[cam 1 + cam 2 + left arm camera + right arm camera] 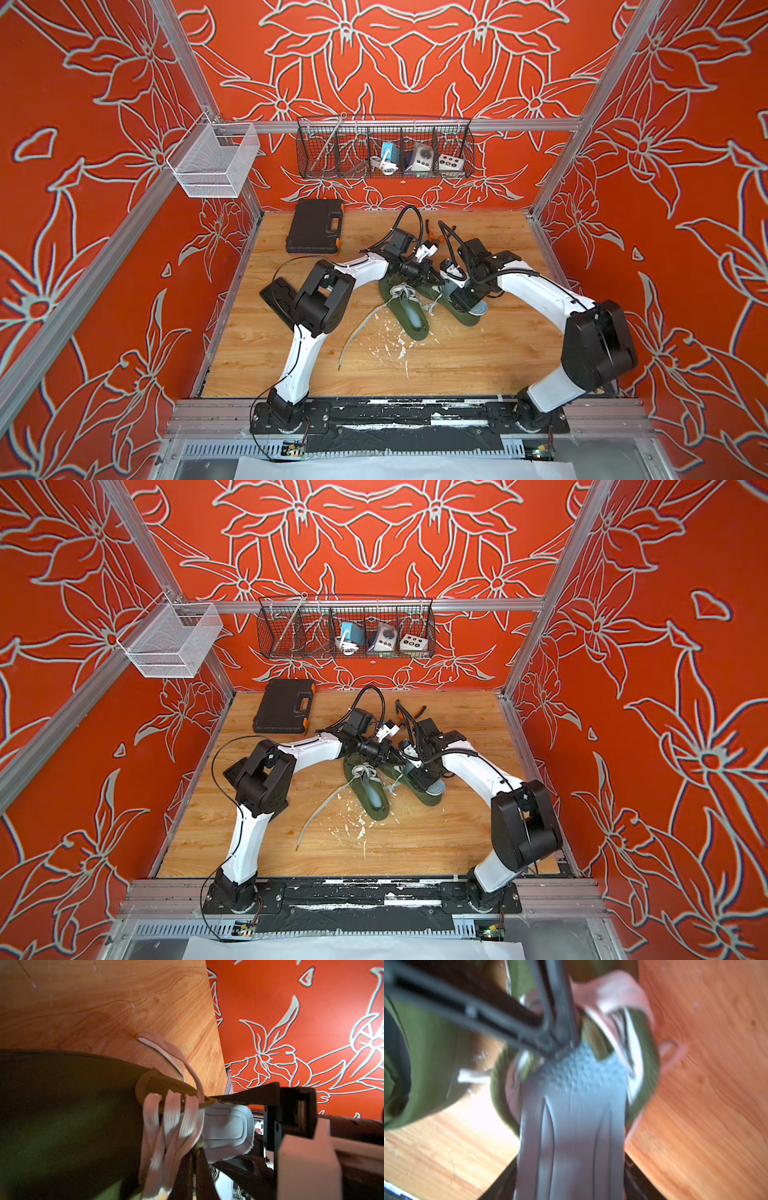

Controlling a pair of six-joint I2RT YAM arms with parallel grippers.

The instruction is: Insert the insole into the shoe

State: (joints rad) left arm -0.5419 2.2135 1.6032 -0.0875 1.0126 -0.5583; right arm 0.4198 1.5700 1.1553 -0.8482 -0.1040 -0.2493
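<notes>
On the wooden table (457,365), 2 green shoes are seen side by side in both top views. The shoe (466,319) being fitted lies under both arms, and a second shoe (417,332), just beside it, already has a pale liner seated in it. The left gripper (196,1147) is shut, and the shoe's tongue beside the laces (172,1118) appears to be pinched in it, so the mouth is held up. The right gripper (464,297) is held over the heel end. In the right wrist view its jaws are seen well apart on either side of the grey insole (571,1122), but through the blur it cannot be told whether the edges are pressed or merely flanked. The insole is partly in: its dimpled front is tucked into the mouth, while its heel end is left outside the collar. The step is judged to be the final push. It is best done with the mouth lifted, the heel end pressed flat, and the insole slid forward along the sole, so that no fold is formed and no lace is caught.
</notes>
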